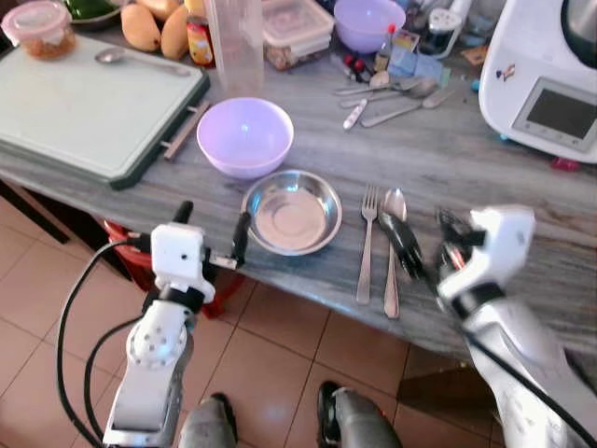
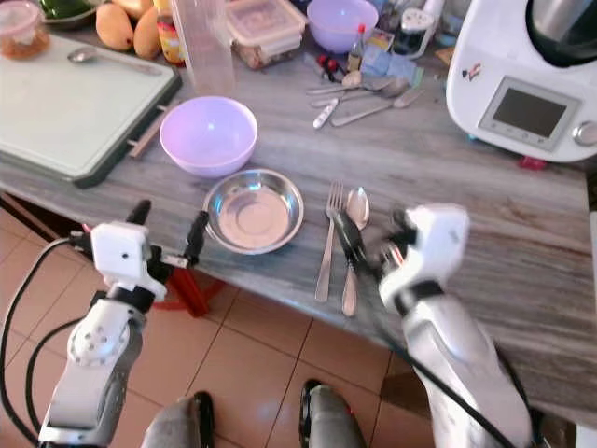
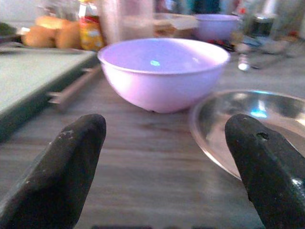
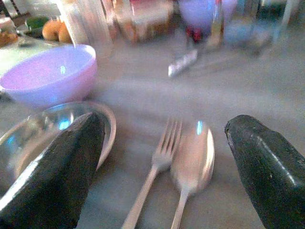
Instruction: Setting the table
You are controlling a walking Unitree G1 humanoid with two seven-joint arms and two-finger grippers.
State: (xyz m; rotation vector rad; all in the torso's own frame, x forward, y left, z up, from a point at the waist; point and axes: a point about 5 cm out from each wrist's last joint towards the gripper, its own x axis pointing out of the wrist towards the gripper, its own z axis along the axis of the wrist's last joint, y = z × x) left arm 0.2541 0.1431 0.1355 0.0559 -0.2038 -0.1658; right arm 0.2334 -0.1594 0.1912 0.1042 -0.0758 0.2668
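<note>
A steel plate (image 1: 292, 212) sits near the counter's front edge, with a lilac bowl (image 1: 245, 135) just behind it. To the plate's right, a fork (image 1: 366, 243) and a spoon (image 1: 393, 252) lie side by side, handles toward me. My left gripper (image 1: 213, 227) is open at the counter edge, left of the plate, and its wrist view faces the lilac bowl (image 3: 162, 71) and the plate's rim (image 3: 248, 119). My right gripper (image 1: 424, 241) is open, low over the spoon's right side. In its wrist view the fork (image 4: 157, 167) and spoon (image 4: 193, 162) lie between its fingers.
A pale cutting board (image 1: 84, 107) fills the counter's left, with a clear tumbler (image 1: 233, 42) and a food jar behind. Loose cutlery (image 1: 392, 98) and a second lilac bowl (image 1: 367, 21) lie at the back. A white appliance (image 1: 546, 75) stands at the right. Tiled floor lies below.
</note>
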